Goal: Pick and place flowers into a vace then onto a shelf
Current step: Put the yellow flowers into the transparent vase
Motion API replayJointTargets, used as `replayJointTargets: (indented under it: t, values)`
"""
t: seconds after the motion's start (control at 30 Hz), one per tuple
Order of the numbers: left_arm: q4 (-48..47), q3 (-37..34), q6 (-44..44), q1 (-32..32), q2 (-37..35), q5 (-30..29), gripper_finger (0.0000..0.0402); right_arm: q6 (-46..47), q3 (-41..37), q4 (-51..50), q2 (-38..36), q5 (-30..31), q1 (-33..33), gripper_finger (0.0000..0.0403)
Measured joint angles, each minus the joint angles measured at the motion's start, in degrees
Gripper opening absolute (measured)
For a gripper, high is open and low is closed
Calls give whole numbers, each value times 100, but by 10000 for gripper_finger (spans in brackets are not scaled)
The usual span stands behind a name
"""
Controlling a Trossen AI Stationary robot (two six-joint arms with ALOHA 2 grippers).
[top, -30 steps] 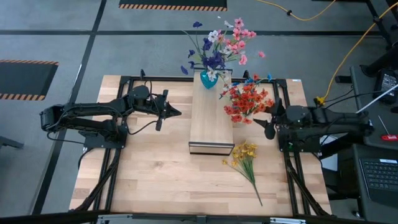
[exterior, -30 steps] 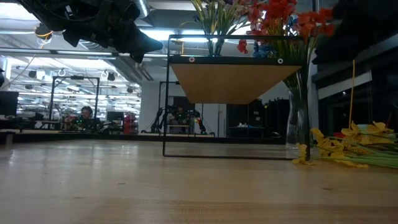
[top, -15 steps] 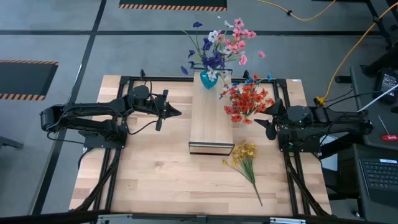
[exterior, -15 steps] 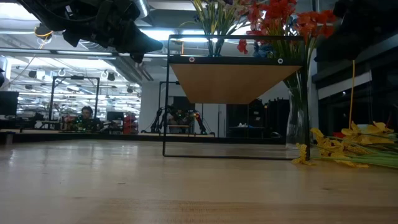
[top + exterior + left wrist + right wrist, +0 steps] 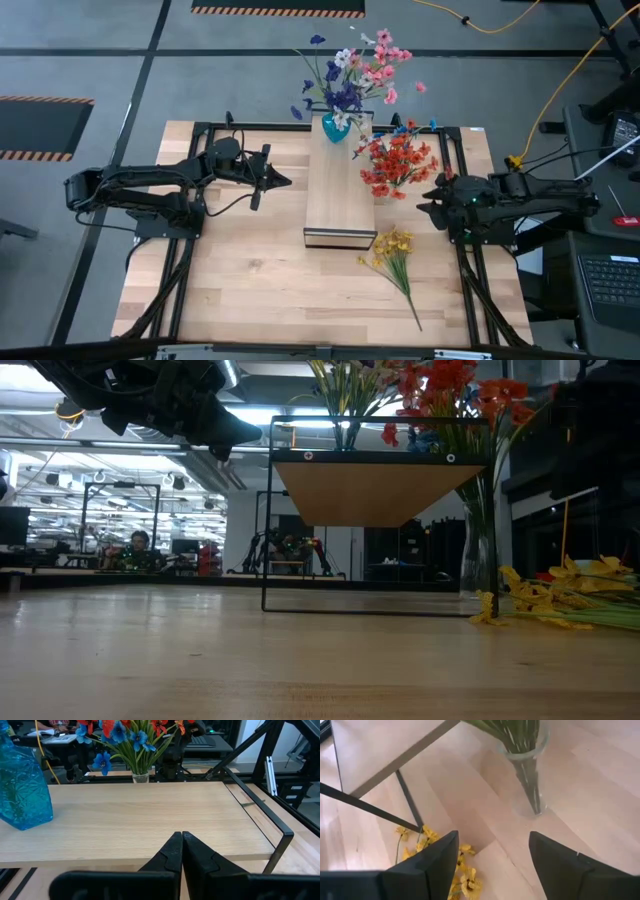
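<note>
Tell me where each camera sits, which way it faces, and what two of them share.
High: overhead, straight down on the shelf; both arms show.
Low: tabletop height, level under the shelf toward the room; left gripper overhead.
Left wrist: above the shelf top, facing the red and blue flowers; shut fingers.
Right wrist: angled down at the clear vase; open fingers.
Shared: yellow flowers in high, low, right wrist.

No text, label or number can be read anywhere.
</note>
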Motion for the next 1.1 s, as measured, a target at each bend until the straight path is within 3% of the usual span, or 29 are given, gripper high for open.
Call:
replayJointTargets:
  t: [0.27,0.5,0.63,0.93,1.1]
  values:
    - [0,0,0,0,0,0,5,306,0,1,0,-97,0,242]
    - [0,0,0,-1,0,0,7,388,-2,-1,10,-678,2,232]
    - [0,0,0,-1,0,0,4,386,-4,-8,158,-756,2,185]
    - [-2,0,0,-1,0,0,5,487,-9,-6,884,-1241,17,19]
    - [-11,0,-4,0,0,-2,3,940,-9,-101,1120,-1376,405,12]
